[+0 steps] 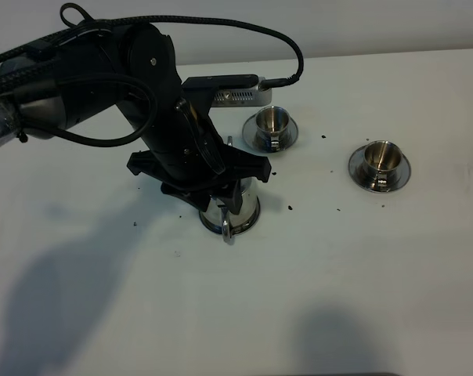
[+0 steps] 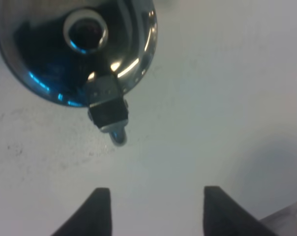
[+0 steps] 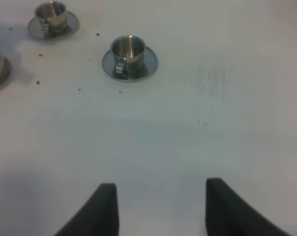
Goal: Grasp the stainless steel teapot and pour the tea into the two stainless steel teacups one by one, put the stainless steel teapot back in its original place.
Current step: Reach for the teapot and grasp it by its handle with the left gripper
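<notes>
Under L arm (image 1: 103, 78): teapot (image 1: 247, 211), upright. L gripper (image 2: 158, 212) jaws wide apart, empty, handle (image 2: 107, 110) just beyond them (R gripper (image 3: 161, 211) same: agape, idle). Left cup (image 1: 272, 128), right cup (image 1: 379, 160) stand to its right. Risk: fingers clip handle, pot tips, tea spills.

Blk arm (image 1: 135, 94), braided cable (image 1: 244, 25) (looped), silver screw (image 1: 153, 59), blk left hand (image 2: 157, 196).

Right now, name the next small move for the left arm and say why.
Probably ease the left gripper forward until its open jaws straddle the handle of the stainless steel teapot. It holds nothing, the handle lies ahead of its fingertips with a gap between, the pot stands upright with its lid on, and both teacups wait upright.
</notes>
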`<state>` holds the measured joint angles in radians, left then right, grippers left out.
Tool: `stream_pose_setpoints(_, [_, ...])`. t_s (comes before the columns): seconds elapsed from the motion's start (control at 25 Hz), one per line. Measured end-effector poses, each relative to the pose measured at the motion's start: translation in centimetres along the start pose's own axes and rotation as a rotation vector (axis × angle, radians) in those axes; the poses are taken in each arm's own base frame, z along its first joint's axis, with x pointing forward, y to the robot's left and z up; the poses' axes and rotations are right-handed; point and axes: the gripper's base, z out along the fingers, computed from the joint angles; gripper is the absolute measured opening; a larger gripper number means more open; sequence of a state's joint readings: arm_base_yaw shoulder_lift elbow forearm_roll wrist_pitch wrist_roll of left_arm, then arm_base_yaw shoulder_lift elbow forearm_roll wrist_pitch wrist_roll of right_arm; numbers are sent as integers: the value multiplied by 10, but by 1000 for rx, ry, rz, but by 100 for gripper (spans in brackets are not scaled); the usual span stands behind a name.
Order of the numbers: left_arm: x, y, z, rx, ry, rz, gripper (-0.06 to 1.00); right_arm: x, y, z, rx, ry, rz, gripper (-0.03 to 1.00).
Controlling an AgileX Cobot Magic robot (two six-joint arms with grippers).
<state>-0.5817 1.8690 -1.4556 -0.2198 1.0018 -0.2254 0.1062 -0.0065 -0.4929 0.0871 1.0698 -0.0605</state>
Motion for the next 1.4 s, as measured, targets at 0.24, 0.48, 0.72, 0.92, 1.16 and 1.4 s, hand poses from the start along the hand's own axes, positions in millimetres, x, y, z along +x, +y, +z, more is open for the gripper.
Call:
stream_pose_setpoints(0.24, [0,2,12,-13,40,-51,54,0,0,0,-4,0,2,40])
stream_pose_setpoints(0.48, [-2,8,25,-64,56,-75,54,0,1,0,-9,-1,5,40])
stream_pose_setpoints(0.72, [-6,10,30,-74,15,-87,54,0,1,0,-9,-2,5,40])
stream_pose_setpoints(0.92, [-9,13,49,-84,35,-106,54,0,1,0,-9,-2,5,40])
stream_pose_setpoints(1.16, [-14,13,60,-83,23,-122,54,0,1,0,-9,-2,5,40])
stream_pose_setpoints(1.4, [-19,13,72,-75,34,-137,54,0,1,0,-9,-2,5,40])
